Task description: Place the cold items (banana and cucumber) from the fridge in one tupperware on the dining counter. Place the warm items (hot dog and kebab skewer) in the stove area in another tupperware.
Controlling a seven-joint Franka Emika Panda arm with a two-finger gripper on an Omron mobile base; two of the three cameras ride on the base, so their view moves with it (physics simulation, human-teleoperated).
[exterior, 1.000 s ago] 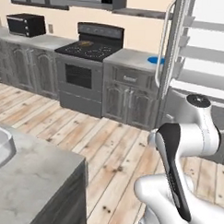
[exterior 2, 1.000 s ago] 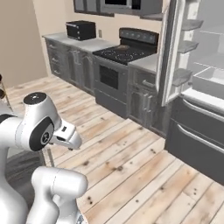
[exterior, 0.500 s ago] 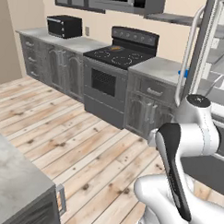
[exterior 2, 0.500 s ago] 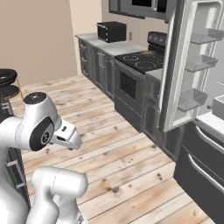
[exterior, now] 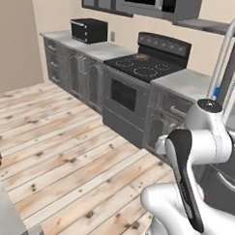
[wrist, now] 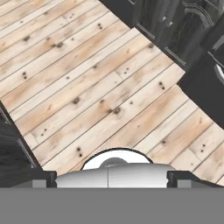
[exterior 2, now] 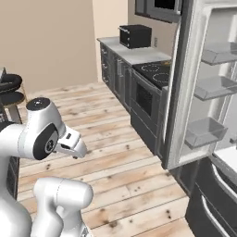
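Left base view: a wide run of bare plank floor is seen between the base and the grey cabinets. The stove is set into the counter run, with a toaster oven on the counter to its left and a small blue item, too small to identify, on the counter section to its right. The arm is folded upright at lower right. A grey counter edge is cut off at lower left.

Right base view: the fridge door stands open, its edge projecting over the floor just past the stove; three door shelves are seen, their contents not discernible. Stools stand at far left, well apart from the cabinets.

Hand view: the gripper is pointed down at open floor, its fingers spread wide with nothing between them. Dark cabinet fronts border the upper right. Banana, cucumber, hot dog, skewer and tupperware cannot be made out.
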